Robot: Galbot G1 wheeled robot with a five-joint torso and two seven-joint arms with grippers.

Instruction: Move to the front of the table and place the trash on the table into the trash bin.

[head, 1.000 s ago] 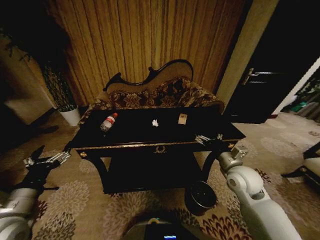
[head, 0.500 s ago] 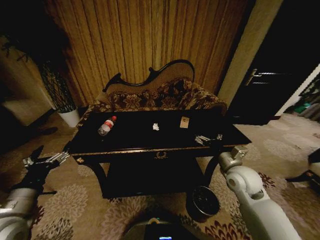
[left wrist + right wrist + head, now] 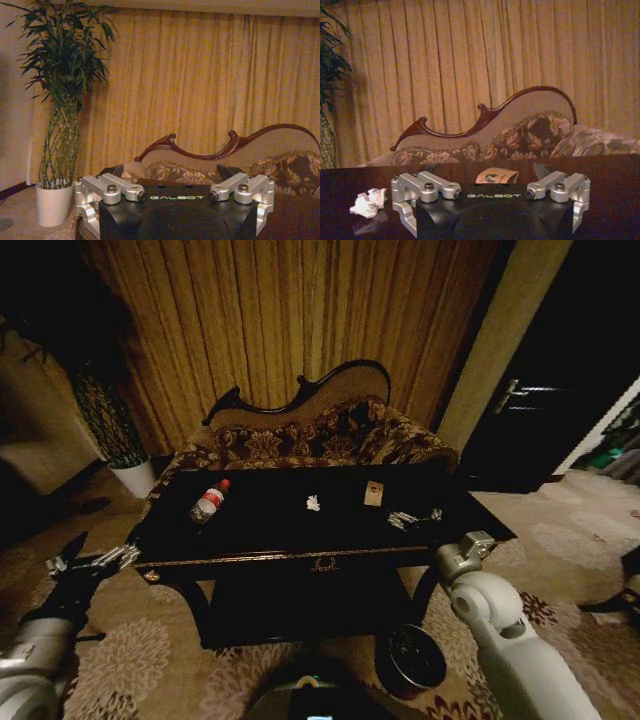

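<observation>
Low glossy black rectangular worktop with gold trim is seen centred ahead, long near edge facing the robot; patterned curved-back sofa is set just behind its far edge, gold pleated curtain behind that. Tall leafy plant in a white pot is placed far left, beside the sofa end.

Small round dark bin with lighter rim is seen on the floral carpet, near the worktop's near-right leg, just left of the right arm.

Trash is spread on the worktop: clear plastic bottle with red cap is laid on its side at left; white crumpled paper wad lies at centre, also; small tan packet lies right of centre, also.

Right gripper is held over the worktop's right part, near the packet but apart from it; jaws are spread wide, nothing held. Left gripper is held off the worktop's near-left corner, over the carpet; jaws are spread wide, nothing held.
</observation>
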